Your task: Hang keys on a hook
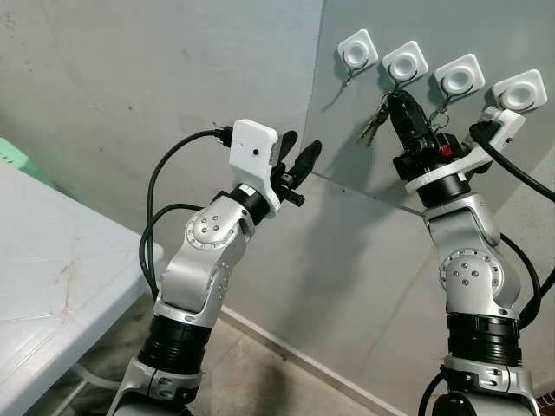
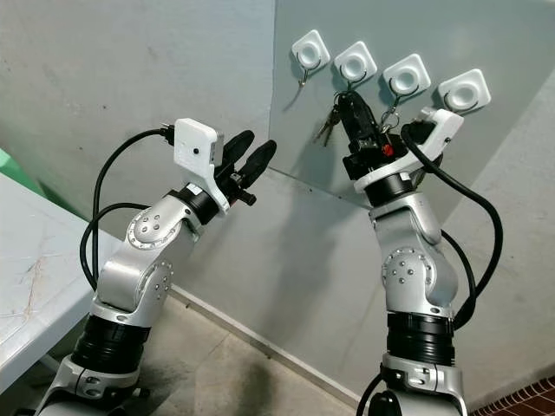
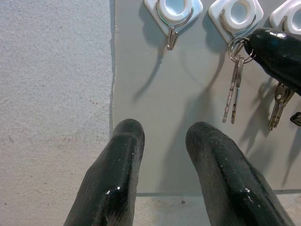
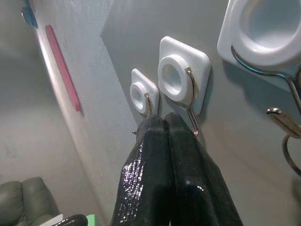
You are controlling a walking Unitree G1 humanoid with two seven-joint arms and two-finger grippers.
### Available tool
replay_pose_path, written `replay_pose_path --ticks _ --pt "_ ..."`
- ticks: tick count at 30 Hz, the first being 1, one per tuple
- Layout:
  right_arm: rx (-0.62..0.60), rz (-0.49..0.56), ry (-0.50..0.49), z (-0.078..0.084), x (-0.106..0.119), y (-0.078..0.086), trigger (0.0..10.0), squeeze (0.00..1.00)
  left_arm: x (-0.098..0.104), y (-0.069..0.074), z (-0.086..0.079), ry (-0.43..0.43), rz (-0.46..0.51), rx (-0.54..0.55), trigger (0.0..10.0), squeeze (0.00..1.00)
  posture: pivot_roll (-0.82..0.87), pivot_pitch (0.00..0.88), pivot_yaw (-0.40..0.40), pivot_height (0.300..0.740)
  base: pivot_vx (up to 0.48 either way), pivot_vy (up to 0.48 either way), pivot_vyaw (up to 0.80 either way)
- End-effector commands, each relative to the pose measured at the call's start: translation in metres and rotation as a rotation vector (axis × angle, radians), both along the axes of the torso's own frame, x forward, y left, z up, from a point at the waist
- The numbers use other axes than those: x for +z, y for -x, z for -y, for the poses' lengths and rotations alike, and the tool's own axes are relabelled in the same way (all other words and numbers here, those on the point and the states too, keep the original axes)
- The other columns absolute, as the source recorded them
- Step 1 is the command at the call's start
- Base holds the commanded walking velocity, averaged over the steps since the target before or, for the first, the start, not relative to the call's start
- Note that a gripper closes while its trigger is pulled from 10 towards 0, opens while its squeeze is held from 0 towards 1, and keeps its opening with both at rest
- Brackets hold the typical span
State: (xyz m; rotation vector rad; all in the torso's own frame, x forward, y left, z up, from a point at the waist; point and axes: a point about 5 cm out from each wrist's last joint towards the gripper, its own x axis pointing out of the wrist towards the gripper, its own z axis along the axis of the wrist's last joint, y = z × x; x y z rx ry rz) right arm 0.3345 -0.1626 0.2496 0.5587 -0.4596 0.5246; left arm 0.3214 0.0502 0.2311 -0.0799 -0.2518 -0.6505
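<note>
Four white hooks sit in a row on a grey wall panel (image 1: 416, 165). My right gripper (image 1: 397, 97) is raised to the second hook from the left (image 1: 405, 62), its black fingers pressed shut just below that hook's wire (image 4: 190, 101). A bunch of keys (image 1: 373, 124) dangles from a ring (image 3: 237, 47) at the fingertip, right under the hook; whether the ring rests on the wire is unclear. My left gripper (image 1: 299, 156) is held up left of the panel, open and empty, pointing at it. The leftmost hook (image 3: 173, 14) is bare.
A white table (image 1: 52, 286) stands at my left with something green (image 1: 17, 156) behind it. The rough grey wall runs down to a pale baseboard (image 1: 286, 351) and the floor. Black cables loop beside both arms.
</note>
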Motion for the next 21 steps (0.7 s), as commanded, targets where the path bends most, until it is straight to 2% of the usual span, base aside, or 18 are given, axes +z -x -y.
replay_pose_path --ticks 1,13,21 --pt "-0.010 -0.002 -0.019 0.0037 0.0029 -0.0017 10.0 0.00 0.0026 0.0007 0.0023 -0.002 0.009 -0.011 10.0 0.00 0.09 0.000 -0.027 0.740 0.000 0.000 0.00" --pt "-0.016 0.034 -0.063 0.0099 0.0075 -0.0005 10.0 0.00 0.0028 0.0015 0.0046 0.000 0.014 -0.019 10.0 0.00 0.09 0.000 -0.028 0.740 0.000 0.000 0.00" --pt "-0.028 0.009 -0.074 0.0115 0.0061 -0.0029 10.0 0.00 0.0027 0.0020 0.0050 0.001 0.016 -0.022 10.0 0.00 0.09 0.000 -0.027 0.740 0.000 0.000 0.00"
